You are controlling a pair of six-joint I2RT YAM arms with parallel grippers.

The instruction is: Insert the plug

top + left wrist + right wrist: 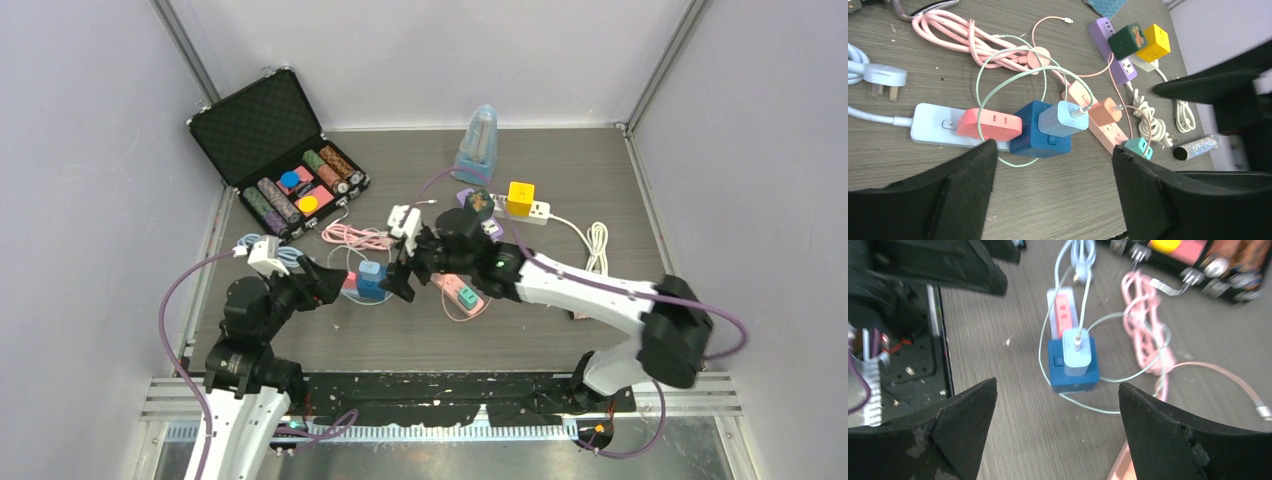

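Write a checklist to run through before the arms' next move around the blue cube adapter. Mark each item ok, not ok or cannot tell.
1. Left end effector open and empty: ok.
2. Right end effector open and empty: ok.
3. Charger sitting on the blue cube: ok.
4. Charger pins fully in: cannot tell, they are hidden.
5. Blue cube on the power strip: ok.
6. Green cable away from the left fingers: not ok, its loop passes right beside one.

Left end effector (pixel 330 283) fingers spread; right end effector (pixel 402 278) fingers wide.
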